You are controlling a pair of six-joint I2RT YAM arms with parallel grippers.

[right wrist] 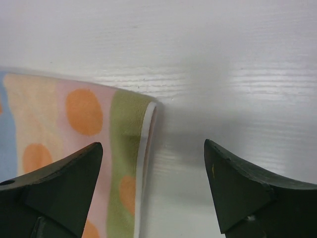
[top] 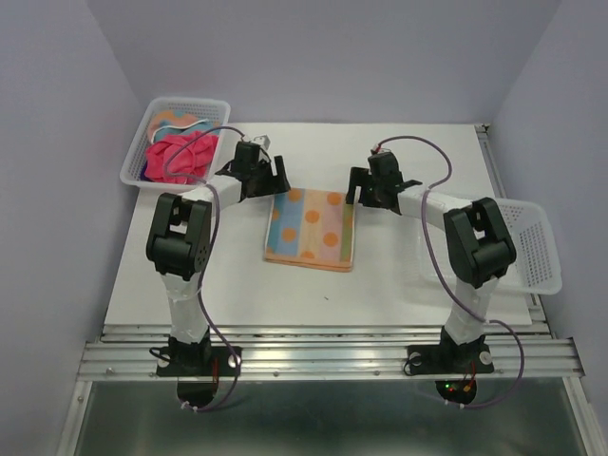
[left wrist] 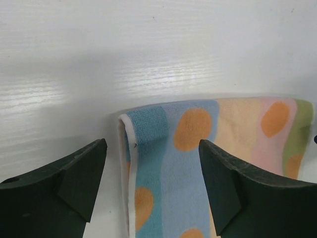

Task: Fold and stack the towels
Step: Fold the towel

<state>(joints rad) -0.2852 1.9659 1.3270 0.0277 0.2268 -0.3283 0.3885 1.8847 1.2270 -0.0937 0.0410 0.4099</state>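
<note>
A striped towel with orange dots (top: 311, 228) lies folded flat in the middle of the white table (top: 399, 285). My left gripper (top: 269, 177) hovers open over its far left corner, the blue stripe (left wrist: 163, 163) showing between the fingers (left wrist: 81, 173). My right gripper (top: 366, 190) hangs open over the far right corner, where the green stripe and white hem (right wrist: 141, 148) show. Neither holds anything. A pink-red towel (top: 180, 157) and a light blue and orange one (top: 176, 121) sit bunched in the left basket (top: 152, 114).
An empty white mesh basket (top: 532, 247) stands at the table's right edge, beside my right arm. A metal rail (top: 323, 351) runs along the near edge. Walls close in on the left, right and back.
</note>
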